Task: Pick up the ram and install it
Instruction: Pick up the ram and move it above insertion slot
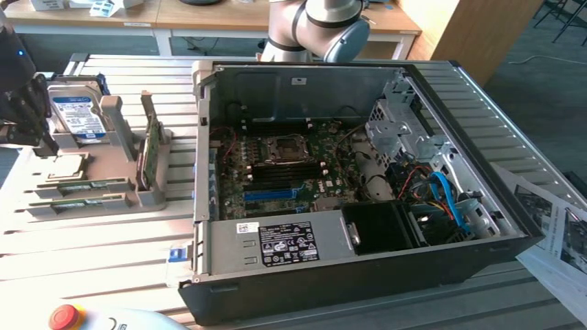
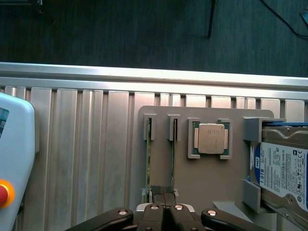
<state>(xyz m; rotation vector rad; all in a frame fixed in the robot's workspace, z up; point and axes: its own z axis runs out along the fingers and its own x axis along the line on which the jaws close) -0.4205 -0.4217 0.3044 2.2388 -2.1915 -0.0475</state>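
Showing the ram [image 2: 173,154] edge-on as a thin green board, standing on its long edge in a narrow slot of the grey holder [image 2: 161,115], with a second like stick [image 2: 148,154] in the neighbouring slot. In the exterior view, ram [image 1: 82,185] and second stick [image 1: 71,204] as long green strips with paler patches, at six o'clock of the processor [image 1: 64,167]. Holder [image 1: 151,199] at nine o'clock of the open computer case [image 1: 385,282], also carrying a hard drive [image 1: 78,115] at twelve o'clock of the processor and a further green board [image 1: 151,148] upright in a taller bracket at three o'clock. Inside the case: motherboard [image 1: 284,172], blue slot [image 1: 275,194], labelled power supply [image 1: 284,244], blue cable [image 1: 445,192]. From the wrist: gripper [image 2: 163,190] above the holder by the near ends of both slots, fingers [image 2: 156,190] pressed together, pinching nothing, clear of the ram; processor [image 2: 211,138] and hard drive [image 2: 284,168] beyond the sticks, pendant [image 2: 17,144] on the ribbed table [image 2: 86,144].
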